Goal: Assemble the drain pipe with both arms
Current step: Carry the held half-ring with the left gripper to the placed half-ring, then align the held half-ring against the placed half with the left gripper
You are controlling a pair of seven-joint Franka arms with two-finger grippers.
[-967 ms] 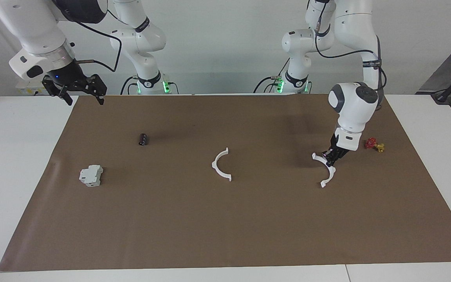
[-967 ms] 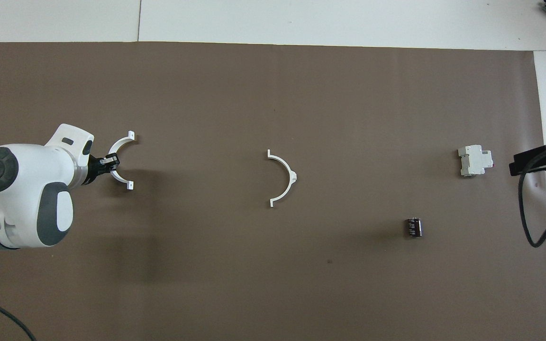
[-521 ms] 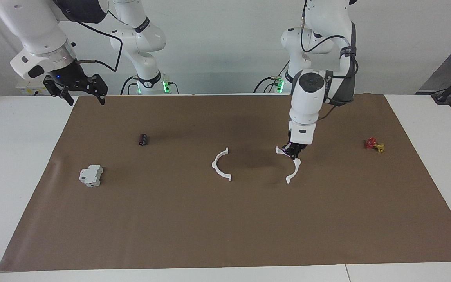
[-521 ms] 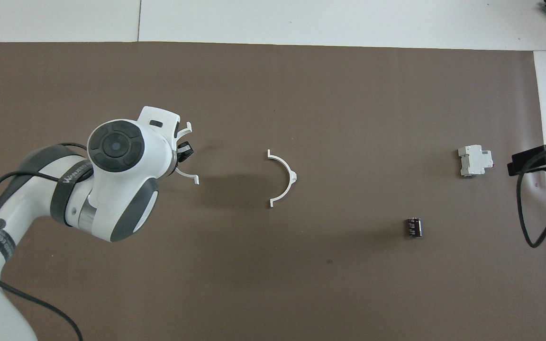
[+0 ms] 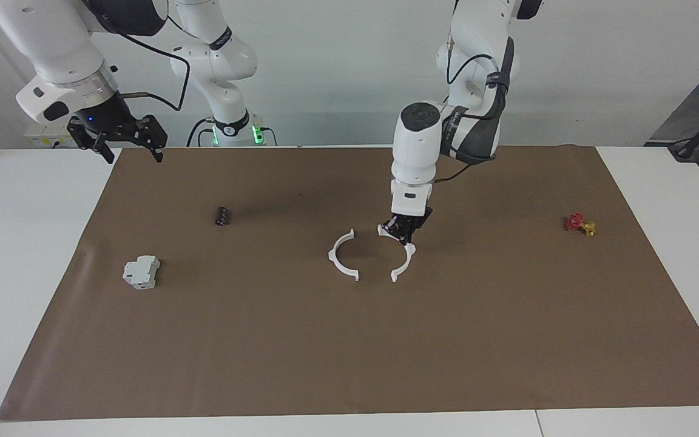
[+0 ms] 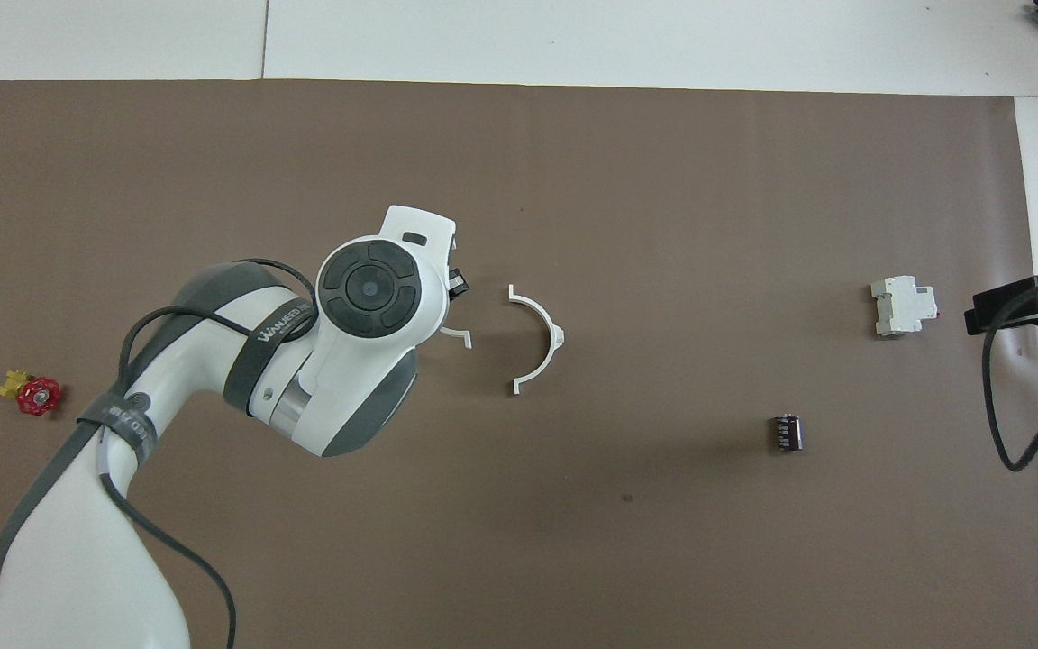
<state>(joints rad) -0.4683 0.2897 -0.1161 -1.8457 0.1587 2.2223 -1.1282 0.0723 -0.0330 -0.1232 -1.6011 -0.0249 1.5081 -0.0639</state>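
The left tool [image 5: 403, 229] is clenching one white half-ring [image 5: 399, 255] near the middle of its arc, with the arc held roughly level above the brown mat [image 5: 349, 340] on the counter [image 5: 22, 243]. Taking the resting half-ring [image 5: 342, 256] at the mat's middle as the landmark: the held half is sitting just beside it, toward the left arm's end of the counter, apart from it by a narrow gap, the two open sides facing each other. The held piece is hanging clear of the mat.

To do this step well, I judge that the tabs should be lining up pair by pair before the gap is closed; the held arc appears slightly tilted against the resting one, so levelling it first would help. The resting half is lying free and would likely slide if pushed, so the right tool [image 5: 125, 141], which is waiting spread open over the mat's corner well apart from the landmark, should probably be pinning or gripping it.

A grey-white box [image 5: 141, 271] and a small dark cylinder [image 5: 221, 215] are lying toward the right arm's end from the landmark, and a red-and-yellow valve [image 5: 580, 224] well toward the left arm's end; none is in the way.
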